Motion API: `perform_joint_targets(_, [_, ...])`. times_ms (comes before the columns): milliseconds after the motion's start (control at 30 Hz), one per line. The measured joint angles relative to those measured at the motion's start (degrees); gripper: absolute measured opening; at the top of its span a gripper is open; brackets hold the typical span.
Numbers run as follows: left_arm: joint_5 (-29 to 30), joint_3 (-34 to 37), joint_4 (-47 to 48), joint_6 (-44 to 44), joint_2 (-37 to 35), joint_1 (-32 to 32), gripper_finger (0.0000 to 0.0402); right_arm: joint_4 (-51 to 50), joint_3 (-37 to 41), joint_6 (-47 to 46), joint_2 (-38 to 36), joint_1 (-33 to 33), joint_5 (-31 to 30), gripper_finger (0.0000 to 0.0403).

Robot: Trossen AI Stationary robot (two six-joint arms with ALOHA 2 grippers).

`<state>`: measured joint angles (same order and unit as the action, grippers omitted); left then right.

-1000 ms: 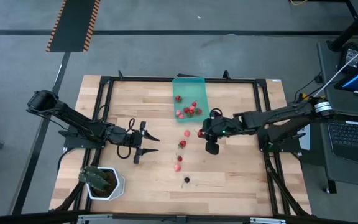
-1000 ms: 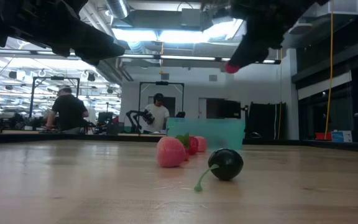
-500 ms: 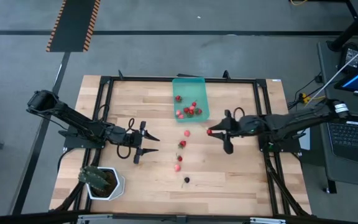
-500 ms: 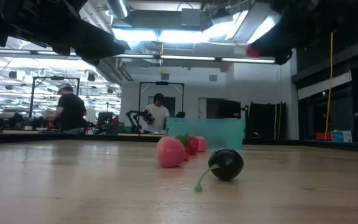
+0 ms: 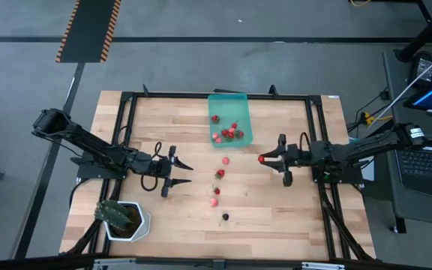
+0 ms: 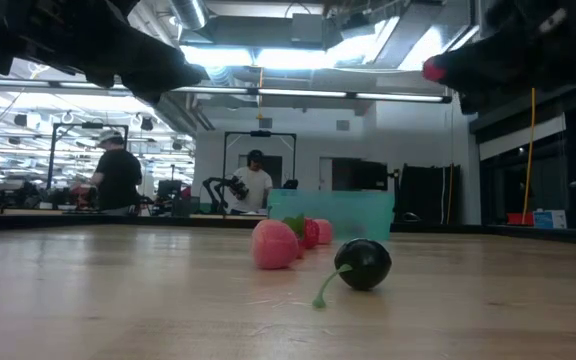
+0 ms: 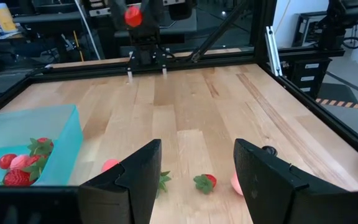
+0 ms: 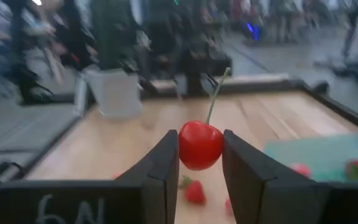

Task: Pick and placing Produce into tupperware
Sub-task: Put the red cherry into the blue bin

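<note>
The tupperware (image 5: 229, 120), a teal container with several red fruits in it, stands at the far middle of the table. More produce lies loose on the wood below it: a pink fruit (image 5: 226, 160), red ones (image 5: 220, 174) and a dark berry (image 5: 226, 217). My right gripper (image 5: 264, 159) hovers right of this row, shut on a red cherry (image 8: 199, 145). My left gripper (image 5: 180, 173) waits open at the left, its fingers (image 7: 135, 180) apart with nothing between them. My right gripper pinches the cherry's round body (image 8: 185, 149) between its two fingers (image 8: 241, 165), one on either side. The fingers lie level and point toward the table's left edge. The cherry is lifted clear of the table (image 6: 433, 71), its green stem (image 8: 215, 93) standing upward.
A white pot with a green plant (image 5: 124, 220) stands at the near left corner. A black frame (image 5: 317, 142) runs around the tabletop. Bare wood lies near the front edge and at the right. People stand in the room behind the table (image 6: 116, 180).
My right gripper has drawn back toward the table's right edge with the cherry and has tipped up from slanting downward to level. The cherry stays between its fingers, clear of the table.
</note>
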<state>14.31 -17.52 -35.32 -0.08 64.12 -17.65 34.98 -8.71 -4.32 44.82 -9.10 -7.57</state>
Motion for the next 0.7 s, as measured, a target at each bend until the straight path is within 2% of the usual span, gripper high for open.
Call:
perform_joint_targets(167, [0.02,0.00,-0.02,0.01,0.00,-0.01,0.0195,12.49,6.20,0.18,-0.02,0.00,4.49,0.0100])
perform_joint_targets(367, [0.02,0.00,0.01,-0.09,0.00,0.00,0.0195,14.16,7.92,-1.12,-0.02,0.00,6.16,0.0100])
perform_joint_targets(700, [0.02,0.00,0.03,-1.29,0.00,-0.02,0.0195,12.99,7.92,-1.11,0.02,0.02,-6.76,0.0100])
